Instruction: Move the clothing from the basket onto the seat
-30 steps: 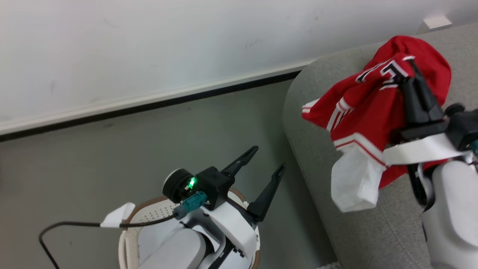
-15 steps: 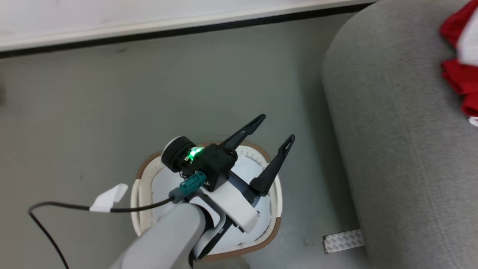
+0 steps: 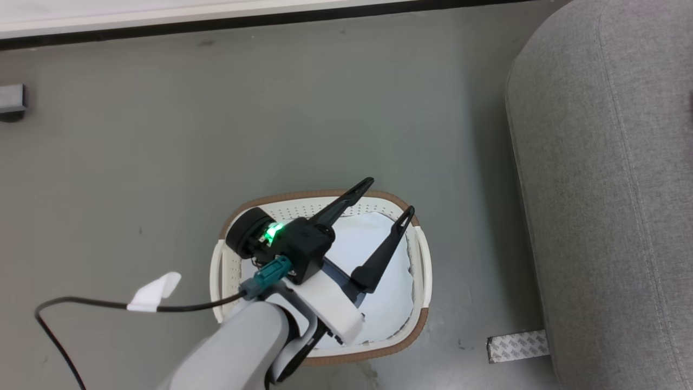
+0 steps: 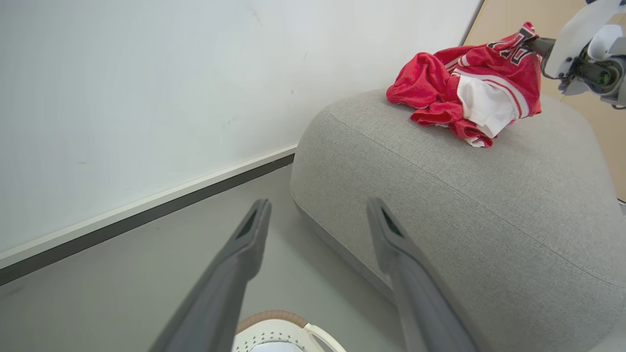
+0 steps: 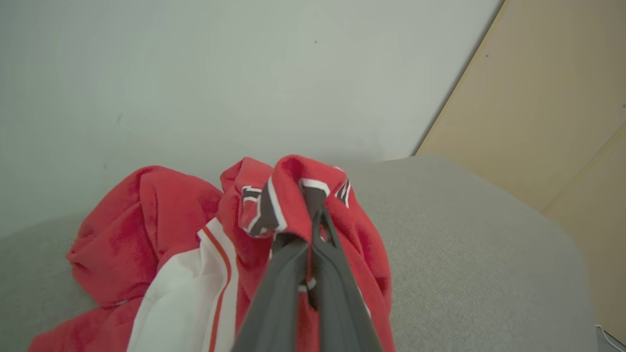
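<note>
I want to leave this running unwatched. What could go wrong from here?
1. The right gripper is shut on the red jersey, which rests on the seat. Pulling away before opening could drag the clothing pile off.
2. The pile sits near the seat's rounded edge by the wall and might slide down.
3. The left gripper hangs open over the basket, where a pale pad lies. It might grab the pad as if it were clothing.
</note>
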Tool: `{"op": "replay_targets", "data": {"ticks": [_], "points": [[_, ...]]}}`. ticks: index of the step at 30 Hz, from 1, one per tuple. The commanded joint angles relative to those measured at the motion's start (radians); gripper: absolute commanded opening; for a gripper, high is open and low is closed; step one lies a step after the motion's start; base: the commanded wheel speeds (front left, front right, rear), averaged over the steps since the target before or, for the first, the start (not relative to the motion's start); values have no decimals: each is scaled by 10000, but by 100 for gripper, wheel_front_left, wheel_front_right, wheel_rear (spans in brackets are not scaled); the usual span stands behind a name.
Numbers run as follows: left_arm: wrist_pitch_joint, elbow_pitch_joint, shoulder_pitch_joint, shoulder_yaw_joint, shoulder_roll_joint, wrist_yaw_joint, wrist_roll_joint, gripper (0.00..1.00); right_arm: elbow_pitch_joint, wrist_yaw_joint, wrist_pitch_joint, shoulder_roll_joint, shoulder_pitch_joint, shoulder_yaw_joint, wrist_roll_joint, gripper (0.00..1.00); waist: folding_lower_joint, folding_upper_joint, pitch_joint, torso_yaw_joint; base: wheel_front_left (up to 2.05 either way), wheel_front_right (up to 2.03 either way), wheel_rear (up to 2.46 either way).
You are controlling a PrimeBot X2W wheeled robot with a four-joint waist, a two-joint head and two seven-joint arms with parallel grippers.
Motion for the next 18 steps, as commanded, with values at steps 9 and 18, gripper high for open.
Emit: {"op": "replay_targets", "data": {"ticks": [9,18], "points": [[-183,127,358,290,323,273,-297,100,716,-26,-599,1066,870,-956,-1041,100,-2,-1,-517,-255,0,0,0],[-737,441,1380,1028,589,870,-930,100,115,-26,-1053,1917,2157,1185,-240,100,-2,-1,-1765,-599,0,0,0]]}}
